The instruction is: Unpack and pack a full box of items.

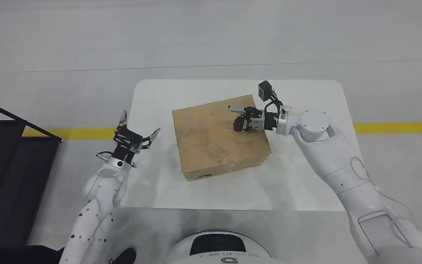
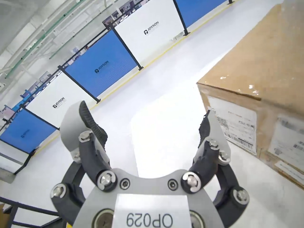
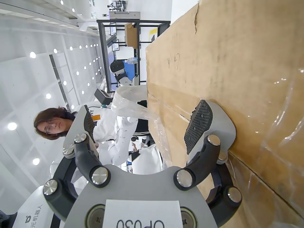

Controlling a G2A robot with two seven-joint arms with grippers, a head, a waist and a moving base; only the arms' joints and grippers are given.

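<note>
— Right gripper (image 3: 144,112) spread, one finger flat on the taped brown cardboard box (image 1: 217,145) on the white table (image 1: 297,185); left gripper (image 2: 144,117) spread, empty. Where to grab?
— Loose clear tape strip (image 3: 133,106), probably; flimsy, sticky. Box looks stiff, likely heavy.

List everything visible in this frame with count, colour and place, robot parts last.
brown cardboard box: 1, brown, closed, mid-table
white rectangular table: 1, white, under the box
clear plastic tape strip: 1, transparent, lifted off the box top near the seam
white paper labels: at least 2, white, on the box's side wall
yellow floor line: 1, yellow, on the floor either side of the table
blue and white barrier panels: several, alternating, across the floor
black metal frame: 1, black, on the floor beside the left arm
left gripper: 1, grey-black, open, at the table edge, apart from the box
right gripper: 1, grey-black, open, over the box top
</note>
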